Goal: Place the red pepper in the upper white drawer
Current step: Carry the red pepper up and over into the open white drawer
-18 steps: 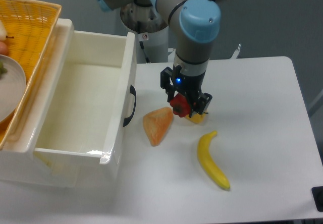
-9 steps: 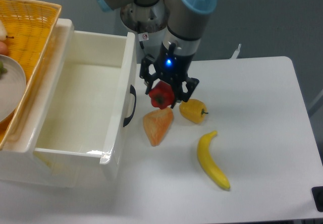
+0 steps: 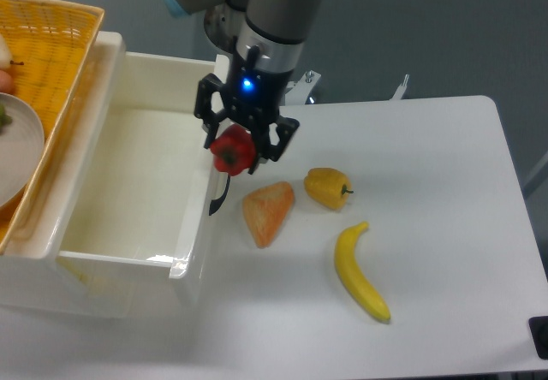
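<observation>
The red pepper (image 3: 229, 152) is small, glossy and red. My gripper (image 3: 239, 151) is shut on it and holds it in the air over the front panel of the upper white drawer (image 3: 133, 153). The drawer is pulled open and its inside is bare. Its curved black handle (image 3: 217, 204) is partly hidden behind the pepper and the fingers.
An orange wedge-shaped piece (image 3: 266, 211), a yellow pepper (image 3: 327, 187) and a banana (image 3: 361, 273) lie on the white table (image 3: 445, 226) right of the drawer. A yellow wicker basket (image 3: 51, 63) with a plate stands on top at the far left.
My gripper has lifted the red pepper off the table beside the yellow pepper and carried it left and up, to above the drawer's front panel.
</observation>
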### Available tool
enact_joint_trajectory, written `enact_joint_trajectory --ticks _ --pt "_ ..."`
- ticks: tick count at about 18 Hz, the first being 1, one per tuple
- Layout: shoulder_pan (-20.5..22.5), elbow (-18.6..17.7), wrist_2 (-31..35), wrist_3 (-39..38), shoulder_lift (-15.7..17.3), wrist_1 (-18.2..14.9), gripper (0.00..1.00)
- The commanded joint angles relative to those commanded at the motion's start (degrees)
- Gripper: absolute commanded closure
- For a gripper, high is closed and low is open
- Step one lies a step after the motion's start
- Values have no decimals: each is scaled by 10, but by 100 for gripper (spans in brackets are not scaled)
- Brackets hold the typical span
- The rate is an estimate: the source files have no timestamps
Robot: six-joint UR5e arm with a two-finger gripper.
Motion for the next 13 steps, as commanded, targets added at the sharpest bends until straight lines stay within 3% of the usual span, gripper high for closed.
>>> enact_joint_trajectory --ticks 10,13 --pt "-28 -5 11 -4 14 -4 48" --pt "-62 -8 55 7 11 -4 48"
